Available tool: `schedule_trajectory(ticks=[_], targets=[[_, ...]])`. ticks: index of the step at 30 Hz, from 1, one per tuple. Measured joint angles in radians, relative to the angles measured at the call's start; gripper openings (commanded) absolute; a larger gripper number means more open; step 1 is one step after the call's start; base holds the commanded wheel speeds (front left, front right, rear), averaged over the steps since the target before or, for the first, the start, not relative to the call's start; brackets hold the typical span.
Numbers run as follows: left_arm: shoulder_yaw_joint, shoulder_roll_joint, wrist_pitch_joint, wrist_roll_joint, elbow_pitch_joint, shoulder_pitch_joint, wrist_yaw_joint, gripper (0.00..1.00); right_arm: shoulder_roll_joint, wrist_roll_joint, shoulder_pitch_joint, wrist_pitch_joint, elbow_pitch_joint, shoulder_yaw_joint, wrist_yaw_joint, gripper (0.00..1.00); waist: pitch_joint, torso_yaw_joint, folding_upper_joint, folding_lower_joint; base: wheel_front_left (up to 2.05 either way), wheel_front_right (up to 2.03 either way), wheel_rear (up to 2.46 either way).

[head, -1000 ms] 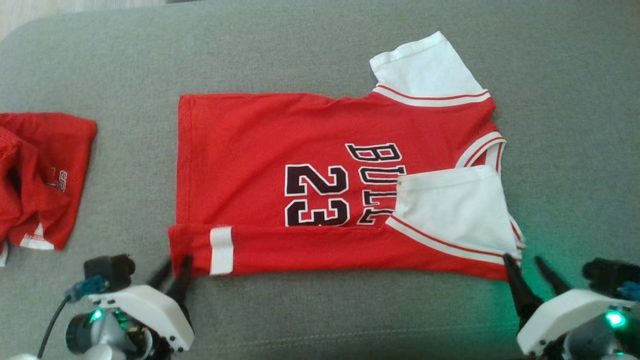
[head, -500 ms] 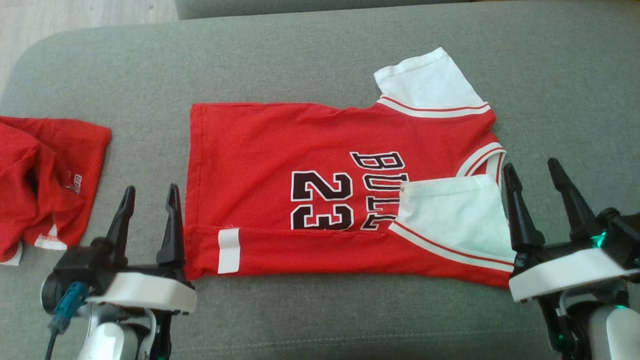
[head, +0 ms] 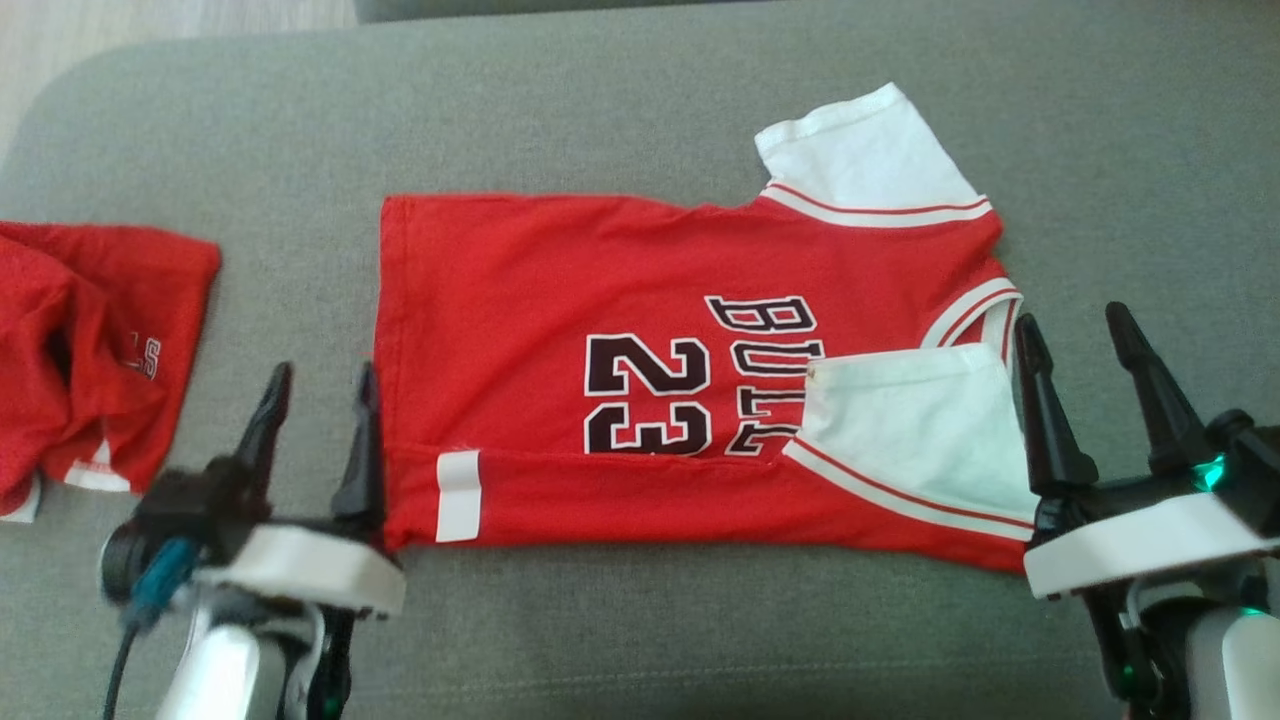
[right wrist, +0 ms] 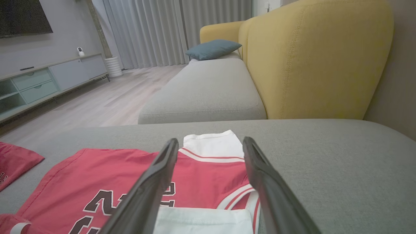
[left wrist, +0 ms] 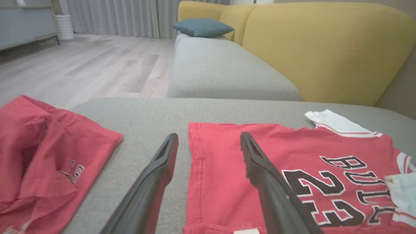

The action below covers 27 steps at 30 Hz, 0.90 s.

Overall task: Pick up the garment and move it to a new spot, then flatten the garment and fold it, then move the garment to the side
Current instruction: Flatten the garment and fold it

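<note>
Garment lay flat on the grey cushion, spanning between both grippers. Left gripper was open and empty, hem by its inner finger. Right gripper was open and empty, collar end just beside it. The edge nearest both lay folded over. Judged: they flanked the ends, ready for the next fold.

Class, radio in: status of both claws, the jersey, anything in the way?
Left claw open, over jersey hem. Right claw open, by collar end. It lies flat, near edge folded over. Second red garment lies left, apart.
</note>
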Motion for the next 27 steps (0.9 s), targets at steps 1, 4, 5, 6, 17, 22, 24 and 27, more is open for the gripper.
schedule_trajectory(ticks=[1,4,5,6,17,22,24,27], targets=[[-0.009,0.002,0.009,-0.003,0.017,-0.018,-0.010,1.00,0.000,0.000,0.000,0.001,-0.003,-0.001,0.000,1.00,0.007,0.001,0.0000,0.0000,0.00,0.00,0.00],[-0.017,0.002,0.041,-0.027,0.088,-0.123,-0.050,1.00,0.003,0.000,-0.005,0.003,-0.011,0.000,0.000,1.00,0.037,0.002,0.0000,0.0000,0.00,0.00,0.00],[-0.017,0.002,0.057,-0.038,0.123,-0.174,-0.062,1.00,0.004,0.000,-0.009,0.004,-0.011,0.001,0.000,1.00,0.048,0.001,0.0000,0.0000,0.00,0.00,0.00],[-0.017,0.003,0.069,-0.049,0.161,-0.225,-0.075,1.00,0.005,0.000,-0.016,0.004,-0.010,0.003,0.000,1.00,0.060,0.000,0.0000,0.0000,0.00,0.00,0.00],[-0.028,-0.004,0.185,-0.102,0.672,-0.674,-0.176,1.00,0.008,0.014,-0.066,-0.002,0.009,0.020,0.000,1.00,0.190,-0.022,0.0000,0.0000,0.00,0.00,0.00],[-0.035,-0.006,0.189,-0.106,0.878,-0.799,-0.183,1.00,0.008,0.039,-0.070,-0.008,0.031,0.031,0.000,1.00,0.233,-0.041,-0.0001,0.0001,0.00,0.00,0.00],[-0.035,-0.006,0.199,-0.106,0.942,-0.827,-0.192,1.00,0.008,0.041,-0.077,-0.015,0.038,0.030,0.000,1.00,0.241,-0.049,0.0000,0.0001,0.00,0.00,0.00],[-0.037,-0.005,0.216,-0.114,1.008,-0.878,-0.203,0.00,0.008,0.041,-0.091,-0.014,0.046,0.021,0.000,1.00,0.243,-0.056,0.0000,0.0001,0.00,0.00,0.00]])
